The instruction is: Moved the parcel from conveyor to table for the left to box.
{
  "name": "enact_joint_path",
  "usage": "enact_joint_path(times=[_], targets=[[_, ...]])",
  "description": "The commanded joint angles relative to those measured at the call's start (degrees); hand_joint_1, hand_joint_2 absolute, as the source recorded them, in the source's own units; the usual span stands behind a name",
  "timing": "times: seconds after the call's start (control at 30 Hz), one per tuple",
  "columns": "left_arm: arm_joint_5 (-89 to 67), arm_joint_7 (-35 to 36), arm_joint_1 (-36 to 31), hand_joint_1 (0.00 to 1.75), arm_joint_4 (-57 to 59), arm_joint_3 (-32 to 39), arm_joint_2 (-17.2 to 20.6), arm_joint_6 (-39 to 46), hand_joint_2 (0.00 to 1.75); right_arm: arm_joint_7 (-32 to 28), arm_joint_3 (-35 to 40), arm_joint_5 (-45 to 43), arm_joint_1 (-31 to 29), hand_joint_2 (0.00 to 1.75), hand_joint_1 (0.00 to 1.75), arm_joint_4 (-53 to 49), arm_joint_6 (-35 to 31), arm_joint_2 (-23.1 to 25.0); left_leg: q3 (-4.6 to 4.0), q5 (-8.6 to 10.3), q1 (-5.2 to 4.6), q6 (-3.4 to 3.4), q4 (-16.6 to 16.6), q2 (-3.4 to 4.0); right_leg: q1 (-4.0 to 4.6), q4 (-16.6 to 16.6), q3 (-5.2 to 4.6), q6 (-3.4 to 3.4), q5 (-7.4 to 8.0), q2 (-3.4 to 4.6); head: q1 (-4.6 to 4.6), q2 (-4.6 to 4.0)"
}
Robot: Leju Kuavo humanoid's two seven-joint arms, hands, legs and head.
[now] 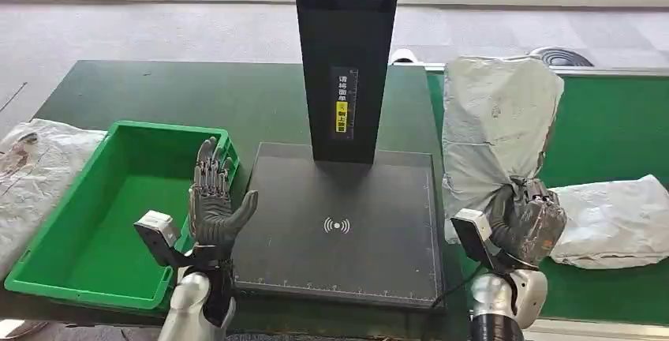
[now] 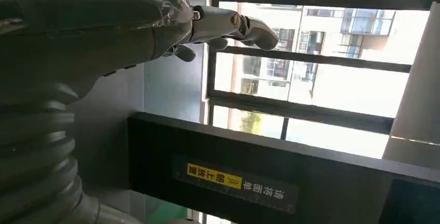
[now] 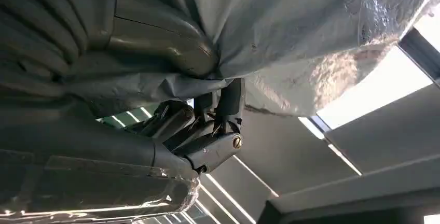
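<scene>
Dark green table (image 1: 197,96) under me, the green conveyor belt (image 1: 615,128) running off on my right. Between them sits the black scanner plate (image 1: 339,222) with its black post (image 1: 345,57) rising from the far edge. Big grey parcel (image 1: 493,132) now: crinkled plastic, puffed and creased, held upright over the seam between plate and belt. My right hand (image 1: 527,222) grips its bunched lower end, fingers (image 3: 218,146) wrapped into the folds. A white bagged parcel (image 1: 611,219) lies on the belt beside it. Green box (image 1: 47,270) on my left. My left hand (image 1: 214,203) hovers at the box's edge, fingers spread, holding nothing.
</scene>
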Motion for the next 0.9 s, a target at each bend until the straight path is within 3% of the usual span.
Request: enact_joint_path(times=[0.03,0.2,0.33,0.43,0.5,0.9], targets=[[0.43,0.13,3.29,0.0,-0.18,1.06,-2.06,0.42,1.75,0.58,18.96,0.65,5.17,1.75,1.75,-6.03,0.13,1.49,0.13,-0.07,0.02,0.0,-0.06,0.24,0.03,-0.07,0.05,-0.03,0.01,0.22,0.02,0.0],[0.56,0.13,3.46,0.0,-0.46,1.01,-1.9,0.44,1.75,0.56,22.27,1.21,4.69,1.75,1.75,-4.01,0.13,1.37,0.22,-0.04,0.0,-0.02,-0.12,0.27,0.05,-0.09,0.07,-0.04,0.0,0.3,0.02,0.0],[0.46,0.13,3.76,0.0,-0.8,1.39,-2.07,0.12,1.75,0.45,28.91,1.06,3.04,1.75,1.75,4.74,0.6,0.55,0.33,-0.06,0.05,-0.03,-0.16,0.37,0.16,-0.18,0.19,-0.03,0.02,0.36,0.02,0.0],[0.46,0.13,3.47,0.0,-0.42,1.68,-2.22,-0.3,1.75,2.49,34.53,-0.36,-0.15,1.75,1.75,12.69,5.07,-0.41,0.46,-0.06,0.05,-0.02,-0.33,0.6,0.15,-0.33,0.28,-0.03,0.09,0.59,0.02,0.0],[0.38,0.13,3.46,0.0,-0.41,1.78,-2.3,-0.45,1.75,3.35,36.28,-1.22,-1.23,1.75,1.75,16.17,6.24,-0.19,0.25,-0.04,0.03,-0.06,-0.14,0.34,0.11,-0.08,0.09,-0.03,0.01,0.36,0.02,0.0],[0.36,0.13,3.5,0.0,-0.49,2.18,-2.35,-0.69,1.75,4.62,38.47,-2.41,-3.99,1.75,1.75,24.72,8.03,-0.5,0.36,-0.01,0.02,-0.03,-0.29,0.35,0.1,-0.27,0.24,-0.02,0.05,0.35,0.02,0.0]])
